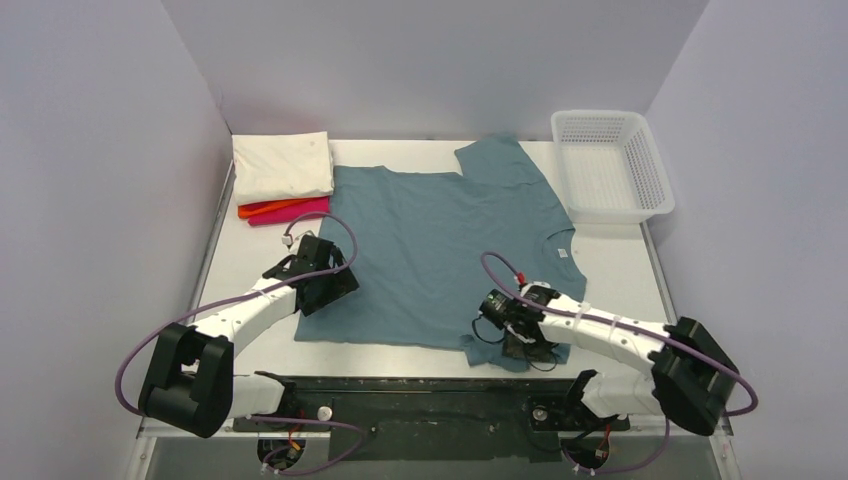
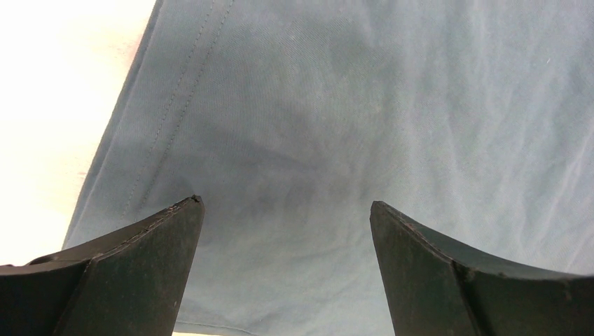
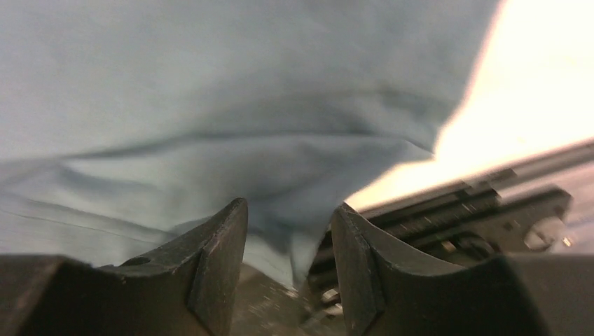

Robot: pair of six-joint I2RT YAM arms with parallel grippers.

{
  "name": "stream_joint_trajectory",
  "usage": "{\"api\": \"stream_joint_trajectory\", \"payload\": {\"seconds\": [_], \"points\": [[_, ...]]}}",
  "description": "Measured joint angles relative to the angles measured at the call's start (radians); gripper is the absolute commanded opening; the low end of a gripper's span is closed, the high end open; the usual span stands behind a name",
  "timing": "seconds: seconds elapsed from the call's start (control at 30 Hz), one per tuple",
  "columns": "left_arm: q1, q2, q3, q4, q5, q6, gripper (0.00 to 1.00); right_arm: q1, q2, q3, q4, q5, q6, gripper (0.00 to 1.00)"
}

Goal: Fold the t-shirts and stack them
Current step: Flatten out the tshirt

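Note:
A dusty teal-blue t-shirt (image 1: 450, 250) lies spread flat in the middle of the table, collar to the right. My left gripper (image 1: 335, 285) is open and hovers low over the shirt's left hem edge; the left wrist view shows its jaws (image 2: 286, 210) wide apart above the cloth (image 2: 350, 105). My right gripper (image 1: 522, 345) sits at the near sleeve by the table's front edge. In the right wrist view its jaws (image 3: 288, 210) stand partly apart with a corner of the sleeve (image 3: 210, 105) between them. A cream-white folded shirt (image 1: 282, 165) lies on orange (image 1: 265, 208) and pink-magenta (image 1: 300, 213) ones at the back left.
A white plastic mesh basket (image 1: 610, 165) stands at the back right, beside the shirt's far sleeve. Grey walls enclose the table on three sides. A dark metal rail (image 1: 420, 395) runs along the front edge, close under my right gripper.

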Motion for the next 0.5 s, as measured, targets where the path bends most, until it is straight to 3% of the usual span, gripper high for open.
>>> {"api": "stream_joint_trajectory", "payload": {"seconds": [0.23,0.33,0.5], "points": [[0.000,0.000,0.000,-0.009,-0.029,-0.002,1.00,0.047,-0.329,-0.030,-0.360,-0.038,0.184,0.45],[0.000,-0.007,0.000,-0.016,-0.030,-0.002,1.00,0.053,-0.423,0.002,-0.423,-0.048,0.246,0.48],[0.000,-0.058,0.011,-0.050,-0.033,-0.002,1.00,0.018,-0.422,0.038,-0.422,-0.042,0.232,0.47]]}}
